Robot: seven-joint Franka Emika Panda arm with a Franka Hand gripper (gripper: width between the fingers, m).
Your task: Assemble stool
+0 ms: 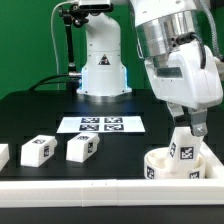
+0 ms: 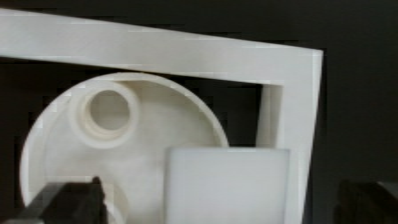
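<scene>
The stool's round white seat disc (image 1: 160,166) lies at the front of the table on the exterior view's right. A white blocky leg (image 1: 183,148) with a marker tag stands upright in it. My gripper (image 1: 187,128) hangs just over the leg's top, fingers on either side. In the wrist view the leg (image 2: 228,185) rises between my dark fingers (image 2: 80,200), with a gap on each side, so my gripper (image 2: 228,208) is open. The seat disc (image 2: 125,135) shows an empty round socket (image 2: 111,110). Two more legs (image 1: 37,150) (image 1: 83,148) lie on the black table.
The marker board (image 1: 101,124) lies mid-table before the robot base (image 1: 100,70). A white border rail (image 1: 90,190) runs along the front edge and also crosses the wrist view as a rail (image 2: 178,50) beyond the seat. Another white piece (image 1: 3,155) shows at the exterior view's left edge.
</scene>
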